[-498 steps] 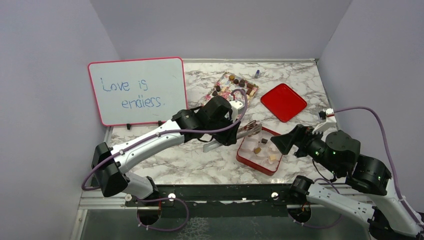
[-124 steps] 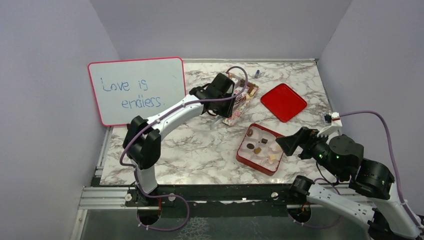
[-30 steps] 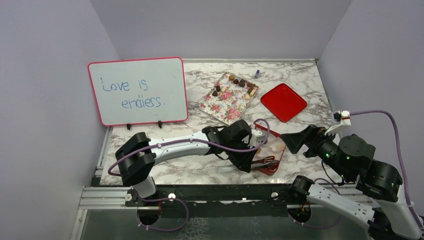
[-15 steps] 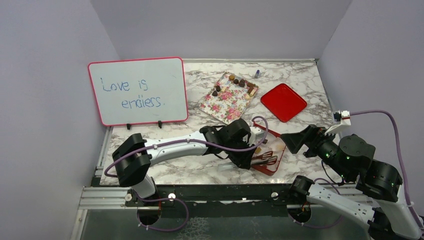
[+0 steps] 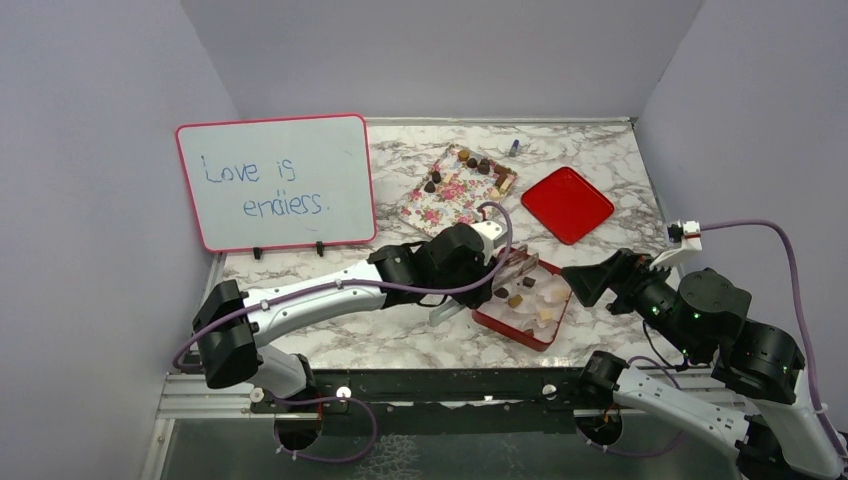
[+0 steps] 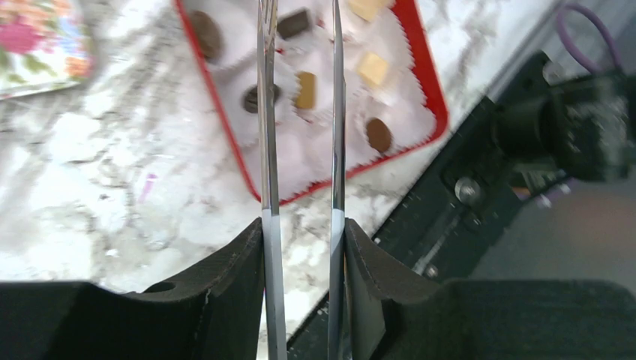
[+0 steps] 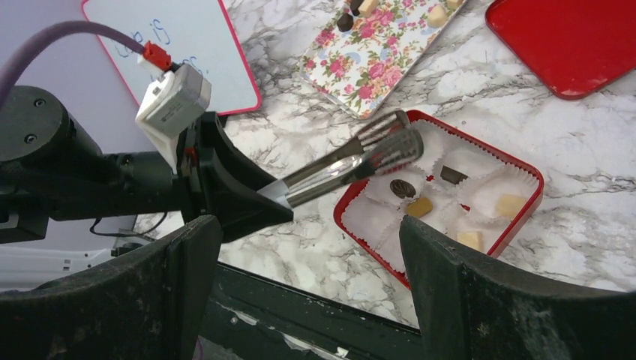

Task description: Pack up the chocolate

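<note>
left gripper (image 6: 300, 244): clamped on the handle end of metal tongs (image 6: 266, 142), one pad on the outside of each blade.
tongs: blades apart, nothing pinched between them; tips over the edge of the red box (image 5: 505, 330) that faces the floral tray (image 5: 450, 208).
reason for the tool: probably a finer pinch than the bare fingers allow on such small pieces, plus extra reach into the cups.
chocolate, packed (image 7: 403, 187): dark, caramel and cream pieces in the box, each in its own white paper cup (image 7: 491, 187); some cups bare.
chocolate, waiting (image 5: 482, 166): a small cluster at the far end of the floral tray, well apart from the box.
step, as judged: between picks, tongs free for another piece; task partly done.
right gripper (image 7: 306, 247): fingers spread wide, nothing between them, hanging beside the box without touching it; likely parked clear of the left arm's path.
left wrist view: sights straight down the blades, proves the gap empty, cuts off the tips.
right wrist view: gives those tips from the side, and the left gripper itself.
top view: shows both arms, the red lid (image 5: 567, 204) and the whiteboard (image 5: 275, 180).
</note>
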Action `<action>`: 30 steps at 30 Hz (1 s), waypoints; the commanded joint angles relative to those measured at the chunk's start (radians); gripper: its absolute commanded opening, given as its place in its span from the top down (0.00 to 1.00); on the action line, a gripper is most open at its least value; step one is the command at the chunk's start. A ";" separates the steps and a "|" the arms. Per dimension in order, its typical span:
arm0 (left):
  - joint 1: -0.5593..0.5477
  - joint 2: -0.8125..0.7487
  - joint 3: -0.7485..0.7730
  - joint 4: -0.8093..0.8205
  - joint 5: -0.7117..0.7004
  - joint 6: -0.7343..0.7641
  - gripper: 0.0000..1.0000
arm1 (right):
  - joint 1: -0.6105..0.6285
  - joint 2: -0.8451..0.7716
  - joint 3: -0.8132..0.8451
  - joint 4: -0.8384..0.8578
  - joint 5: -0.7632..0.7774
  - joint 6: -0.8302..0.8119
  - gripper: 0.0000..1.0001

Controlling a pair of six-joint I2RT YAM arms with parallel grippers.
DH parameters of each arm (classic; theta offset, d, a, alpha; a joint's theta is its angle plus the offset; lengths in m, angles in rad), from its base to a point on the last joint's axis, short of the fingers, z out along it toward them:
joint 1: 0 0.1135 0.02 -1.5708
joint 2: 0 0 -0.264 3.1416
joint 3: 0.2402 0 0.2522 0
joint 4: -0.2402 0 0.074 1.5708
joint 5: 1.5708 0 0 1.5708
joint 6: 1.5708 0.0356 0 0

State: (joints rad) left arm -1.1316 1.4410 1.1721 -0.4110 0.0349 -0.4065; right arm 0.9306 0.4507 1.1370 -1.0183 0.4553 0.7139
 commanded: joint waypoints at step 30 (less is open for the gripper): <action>0.457 0.486 0.431 -0.027 -0.343 0.179 0.60 | 0.008 -0.008 0.044 -0.007 -0.007 -0.007 0.06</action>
State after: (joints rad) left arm -0.6796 1.8908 1.5517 -0.4564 -0.2581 -0.2886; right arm 0.9306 0.4458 1.1419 -1.0199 0.4541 0.7139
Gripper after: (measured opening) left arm 0.402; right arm 0.941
